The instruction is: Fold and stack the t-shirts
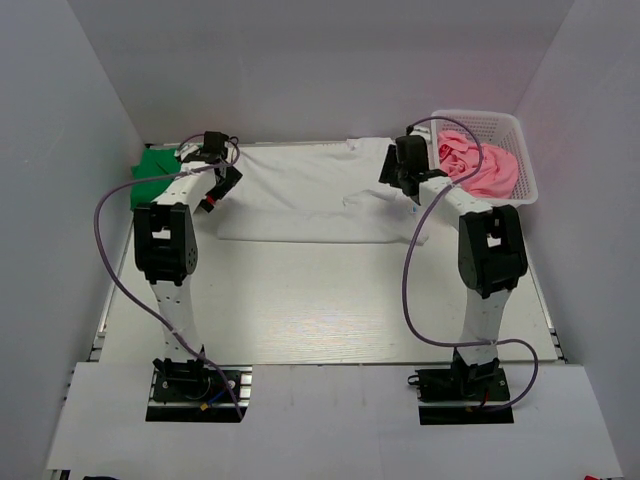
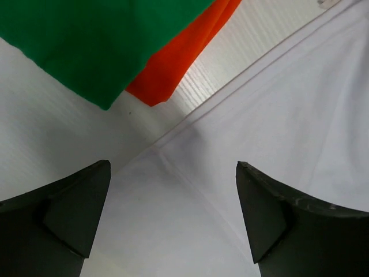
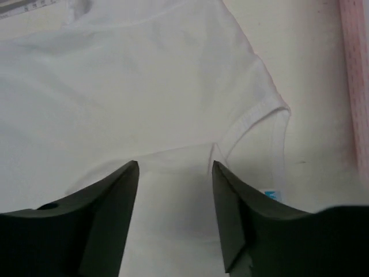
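Observation:
A white t-shirt [image 1: 310, 195] lies spread across the back of the table, with its lower part folded. My left gripper [image 1: 212, 200] is open over the shirt's left edge; in the left wrist view [image 2: 173, 167] a folded corner of the white shirt [image 2: 277, 115] lies under the open jaws. A green t-shirt [image 2: 86, 40] lies on an orange one [image 2: 184, 52] just beyond; the green one is at the back left [image 1: 152, 172]. My right gripper [image 1: 405, 188] is open over the collar end [image 3: 174, 164], near the blue neck label [image 3: 270, 195]. A pink t-shirt [image 1: 480, 165] is crumpled in the basket.
The white lattice basket [image 1: 527, 185] stands at the back right corner, close to my right arm; its pink-tinted wall shows in the right wrist view [image 3: 353, 86]. White walls enclose the table on the left, back and right.

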You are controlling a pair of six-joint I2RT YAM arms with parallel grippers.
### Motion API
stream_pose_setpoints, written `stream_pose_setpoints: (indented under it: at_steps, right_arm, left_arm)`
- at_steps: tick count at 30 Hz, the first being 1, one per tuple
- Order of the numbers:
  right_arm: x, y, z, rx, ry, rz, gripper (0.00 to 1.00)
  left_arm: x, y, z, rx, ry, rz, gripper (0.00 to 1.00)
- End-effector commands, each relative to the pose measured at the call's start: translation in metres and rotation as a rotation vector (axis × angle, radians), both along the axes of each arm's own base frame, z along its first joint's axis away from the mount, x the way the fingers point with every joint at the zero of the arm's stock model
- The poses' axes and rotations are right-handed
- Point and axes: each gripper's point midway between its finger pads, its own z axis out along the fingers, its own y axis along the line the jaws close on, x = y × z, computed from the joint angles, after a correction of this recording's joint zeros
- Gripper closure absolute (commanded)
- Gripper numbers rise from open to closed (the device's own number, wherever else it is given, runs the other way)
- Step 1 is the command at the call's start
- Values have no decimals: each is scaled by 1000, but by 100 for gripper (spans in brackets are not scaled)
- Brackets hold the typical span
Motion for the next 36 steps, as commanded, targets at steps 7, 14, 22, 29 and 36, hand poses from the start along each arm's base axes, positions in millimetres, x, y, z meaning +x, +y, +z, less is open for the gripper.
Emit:
stream_pose_setpoints:
  at_steps: [7, 14, 22, 29, 36]
  right_arm:
    - [-44, 29, 48, 140, -57, 221, 11]
    - [-94, 15, -16, 152, 76, 209, 11]
    - [-97, 5, -71, 170, 230, 198, 11]
    - [-148, 2, -110, 270, 406, 157, 11]
    - [-239, -18, -106, 299, 446, 94, 9]
  left_arm:
    - [-1, -23, 76, -31, -178, -191, 0]
    - [-29, -59, 37, -168, -145, -355, 0]
    - [-60, -52, -21, -156, 21, -339, 0]
    - [-108, -43, -53, -150, 157, -308, 0]
    - [-205, -41, -61, -197, 222, -267, 0]
